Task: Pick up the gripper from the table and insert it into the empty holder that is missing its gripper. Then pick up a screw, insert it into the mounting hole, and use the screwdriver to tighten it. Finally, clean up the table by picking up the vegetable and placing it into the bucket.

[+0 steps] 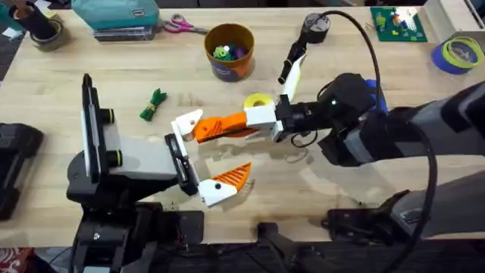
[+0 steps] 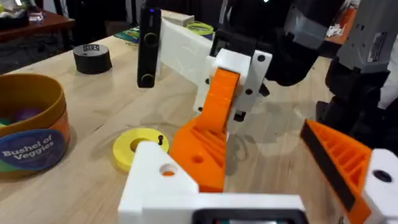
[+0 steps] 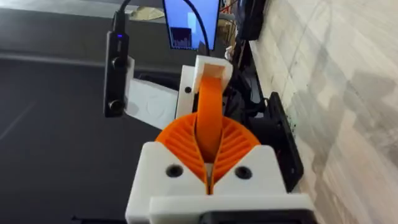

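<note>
1. My right pincer [image 3: 208, 134] is clamped shut on the gripper [image 3: 210, 99]. Its two orange ribbed pads [image 3: 235, 144] press the thin orange wedge from both sides, and the wedge stands on edge between them.
2. The far end of the gripper meets the holder [image 3: 188, 79], the white mount on one finger of my left arm. From the left wrist camera the wedge lies flat against that mount's inner face, and orange shows through one of the mount's round holes. I cannot tell whether it is fully seated.
3. My left pincer [image 1: 221, 145] stands wide open near the middle of the tabletop [image 1: 91, 61]. One finger is the bare white holder. The other finger [image 1: 227, 180] carries its own orange ribbed wedge and sits well apart from the first, touching nothing.
4. The right arm reaches in from the right and crosses the middle, so the two pincers meet nose to nose in the overhead view.
5. A flat yellow disc [image 1: 258, 101] lies on the tabletop just beyond the right pincer's white base, with a small dark screw [image 2: 160, 140] standing upright in it.
6. The vegetable [image 1: 153, 105], dark green and pinched at the middle, lies on the bare wood beyond the left arm, well apart from both pincers.
7. The bucket [image 1: 229, 51] stands upright farther back with small coloured pieces inside. Its blue band reads "Bushel of Veggies".
8. Scissors [image 1: 182, 26] with coloured handles lie near the tabletop's far edge.
</note>
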{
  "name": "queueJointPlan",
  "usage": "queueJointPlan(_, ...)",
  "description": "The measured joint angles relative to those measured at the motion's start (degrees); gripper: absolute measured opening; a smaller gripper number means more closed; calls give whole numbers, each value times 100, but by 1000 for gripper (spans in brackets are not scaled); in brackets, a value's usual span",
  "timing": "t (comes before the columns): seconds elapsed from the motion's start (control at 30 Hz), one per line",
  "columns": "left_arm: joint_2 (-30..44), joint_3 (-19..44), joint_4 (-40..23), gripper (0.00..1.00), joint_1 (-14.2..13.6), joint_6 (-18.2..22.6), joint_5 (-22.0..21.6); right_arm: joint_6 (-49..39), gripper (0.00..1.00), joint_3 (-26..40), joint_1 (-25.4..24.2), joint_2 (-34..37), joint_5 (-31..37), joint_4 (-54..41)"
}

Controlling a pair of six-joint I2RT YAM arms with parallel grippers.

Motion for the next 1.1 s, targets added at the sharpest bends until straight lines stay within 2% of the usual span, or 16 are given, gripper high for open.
queueJointPlan(0.53, -1, 0, -4, 986, 0, -7, 2, -25, 9, 16, 17, 91, 1, 19)
queueJointPlan(1.1, 0, 0, -4, 986, 0, -4, 22, -24, 9, 463, 214, 450, 20, 11)
